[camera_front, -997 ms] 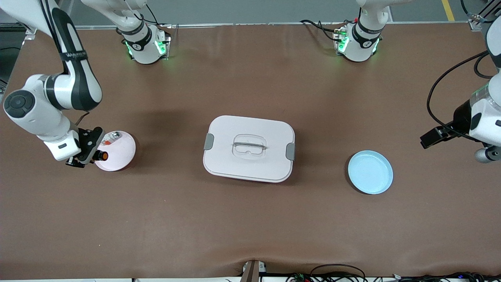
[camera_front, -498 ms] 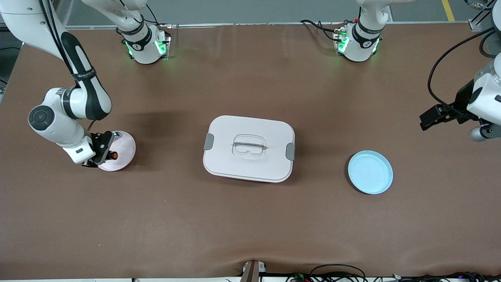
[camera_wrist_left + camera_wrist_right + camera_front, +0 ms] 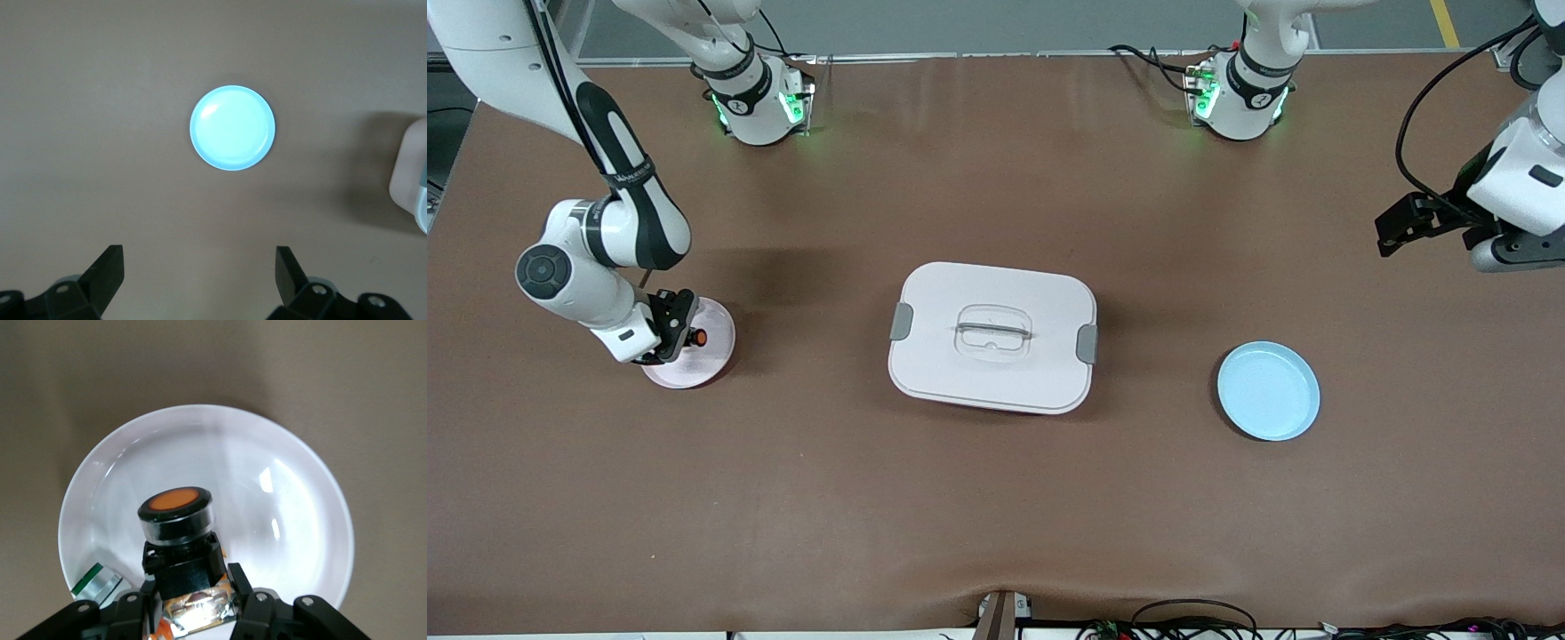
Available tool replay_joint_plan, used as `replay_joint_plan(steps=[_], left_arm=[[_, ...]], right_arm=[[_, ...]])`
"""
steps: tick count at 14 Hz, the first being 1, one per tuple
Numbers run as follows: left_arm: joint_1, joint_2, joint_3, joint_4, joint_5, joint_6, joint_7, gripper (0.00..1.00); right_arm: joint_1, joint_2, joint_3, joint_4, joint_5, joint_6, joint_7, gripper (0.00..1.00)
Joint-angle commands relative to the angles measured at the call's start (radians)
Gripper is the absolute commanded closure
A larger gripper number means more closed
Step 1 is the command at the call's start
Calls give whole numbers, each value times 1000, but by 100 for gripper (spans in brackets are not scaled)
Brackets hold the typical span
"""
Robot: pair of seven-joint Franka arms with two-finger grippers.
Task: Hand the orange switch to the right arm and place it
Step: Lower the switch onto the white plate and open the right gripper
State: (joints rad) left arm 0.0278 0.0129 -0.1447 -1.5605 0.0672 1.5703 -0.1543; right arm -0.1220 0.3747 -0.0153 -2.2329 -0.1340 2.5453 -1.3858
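My right gripper (image 3: 680, 333) is shut on the orange switch (image 3: 698, 338) and holds it low over the pale pink plate (image 3: 716, 356) at the right arm's end of the table. In the right wrist view the switch's round orange-and-black cap (image 3: 175, 510) points away from the fingers (image 3: 237, 583), over the plate (image 3: 300, 520). A silvery-clear part with orange bits (image 3: 200, 610) shows just under the switch between the jaws. I cannot tell whether the switch touches the plate. My left gripper (image 3: 1392, 233) is open and empty, up in the air, and waits at the left arm's end (image 3: 200, 267).
A pale lidded box (image 3: 992, 336) with grey clips sits mid-table. A light blue plate (image 3: 1268, 391) lies toward the left arm's end, also in the left wrist view (image 3: 232, 127). A small silver-and-green part (image 3: 97, 582) lies on the pink plate's edge.
My right gripper has moved with the switch farther in over the pink plate and lower. My left arm has drawn back toward the robots' bases.
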Motion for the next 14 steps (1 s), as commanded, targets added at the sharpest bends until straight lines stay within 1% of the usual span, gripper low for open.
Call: replay_joint_plan(steps=[1,3,7,8,9,10,11,12,14], left_arm=[[-2,-36,14,-44,-33,27,22,0],[0,-36,14,-44,-33,27,22,0],[0,-36,14,-39,-35,25,22,0],[0,-37,14,-41,-35,25,24,0],[0,-37,14,-41,-35,23,25,0],[0,-37,14,-43,-35,20,25,0],[0,-37,14,-43,-35,20,25,0],[0,-37,14,-44,-35,20,25,0],[1,-39,14,-46,-35,17,25,0]], right_arm=[[-18,19,11,-8,-19,35,-9,84],[-18,39,11,-8,-18,55,-9,84],[-18,42,11,-8,-18,59,-9,82],[-18,42,11,-8,-18,58,-7,76],[-18,44,11,-8,-18,58,-7,53],[-16,43,11,-8,-18,56,-6,26],[-13,42,11,-7,-18,59,-1,19],[-10,41,11,-7,-18,59,2,0],[-7,27,11,-2,-18,49,-1,0]])
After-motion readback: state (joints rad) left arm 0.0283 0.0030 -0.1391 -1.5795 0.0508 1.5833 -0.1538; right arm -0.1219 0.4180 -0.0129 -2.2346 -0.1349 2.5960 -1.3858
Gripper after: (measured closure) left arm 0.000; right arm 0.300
